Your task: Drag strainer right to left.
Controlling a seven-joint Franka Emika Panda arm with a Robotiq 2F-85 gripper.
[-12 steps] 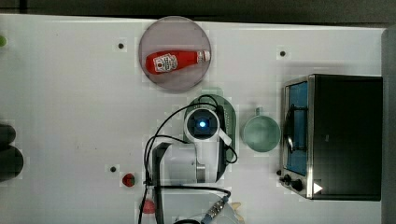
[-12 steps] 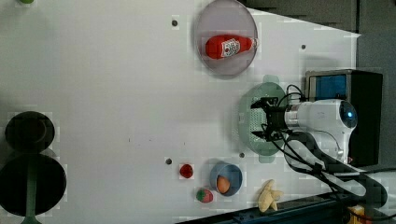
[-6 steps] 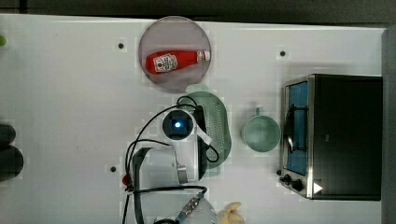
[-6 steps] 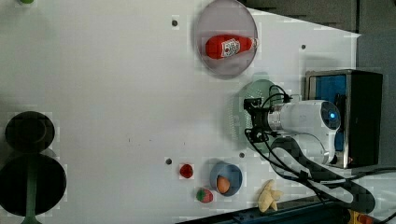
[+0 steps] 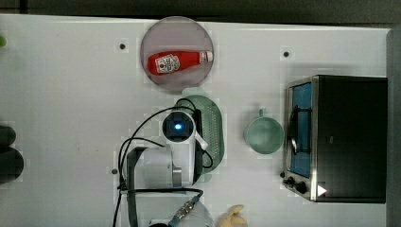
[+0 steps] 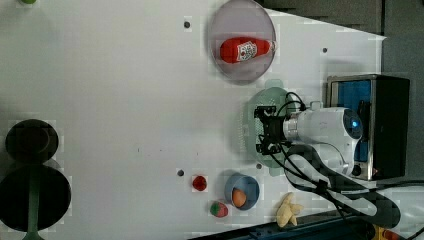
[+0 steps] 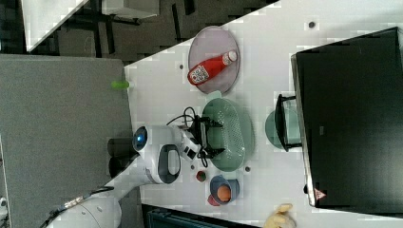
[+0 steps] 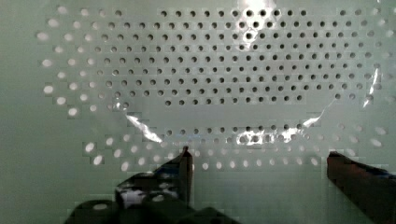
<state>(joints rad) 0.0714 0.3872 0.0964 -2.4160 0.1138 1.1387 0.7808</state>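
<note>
White table (image 5: 71,94) holds strainer (image 5: 213,123) (mint), cup (image 5: 264,135), toaster oven (image 5: 350,137).

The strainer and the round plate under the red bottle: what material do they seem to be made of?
The pale mint-green perforated oval strainer looks like glossy moulded plastic: even colour, neat hole rows, bright highlights. The round greyish-pink plate looks smooth and matte, probably plastic, possibly ceramic; its look leaves that open.

The strainer (image 5: 213,125) under the gripper (image 8: 259,161) is pale mint green, dotted with even rows of small round holes (image 8: 219,88). The gripper's fingers (image 8: 184,163) are black. Beside it, the cup (image 5: 264,135) is a deeper green. Beyond the strainer, a red ketchup bottle (image 5: 177,62) with a white label lies on a grey-lilac plate (image 5: 156,38). The table (image 5: 71,94) is white.
</note>
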